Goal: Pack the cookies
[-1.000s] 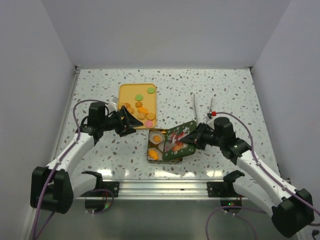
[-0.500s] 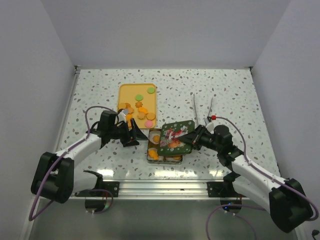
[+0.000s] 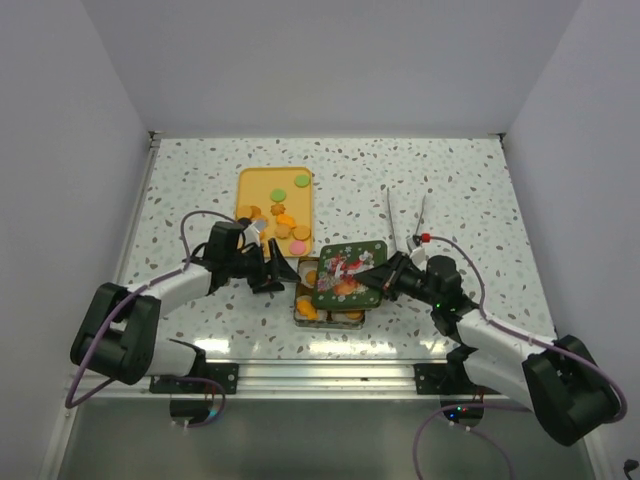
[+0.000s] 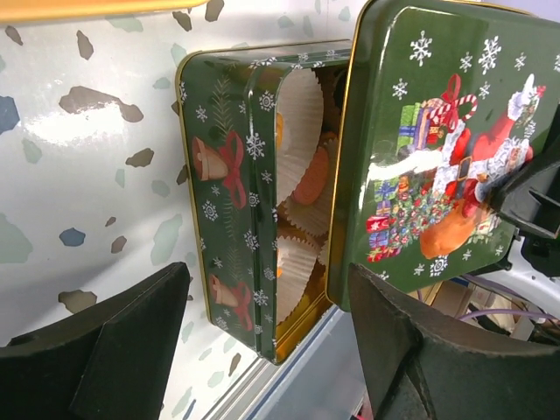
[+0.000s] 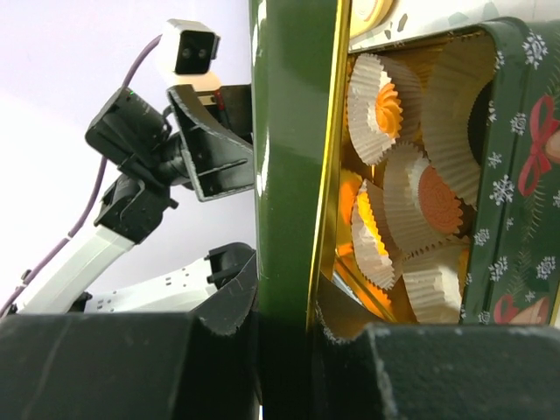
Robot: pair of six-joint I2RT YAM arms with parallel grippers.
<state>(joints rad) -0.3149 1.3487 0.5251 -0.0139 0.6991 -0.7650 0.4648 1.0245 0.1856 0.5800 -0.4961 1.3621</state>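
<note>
Several loose cookies (image 3: 285, 222), orange, green and pink, lie on a yellow tray (image 3: 262, 180). A green Christmas tin (image 3: 301, 312) holds more cookies (image 5: 437, 199) in white paper cups. My right gripper (image 3: 385, 278) is shut on the edge of the tin's lid (image 3: 348, 272) and holds it tilted over the tin, leaving the tin's left part uncovered. In the right wrist view the lid (image 5: 289, 131) stands edge-on between the closed fingers. My left gripper (image 3: 278, 272) is open and empty, low beside the tin's left wall (image 4: 223, 175), with the lid (image 4: 437, 149) just past it.
A pair of metal tongs (image 3: 405, 215) lies on the speckled table behind the right arm. The yellow tray sits just behind the tin. White walls close in the table on three sides. The metal rail (image 3: 320, 375) runs along the near edge.
My right gripper has carried the lid left and lowered it flatter over the tin. My left gripper has moved down and slightly right, away from the tray and up to the tin's left side.
</note>
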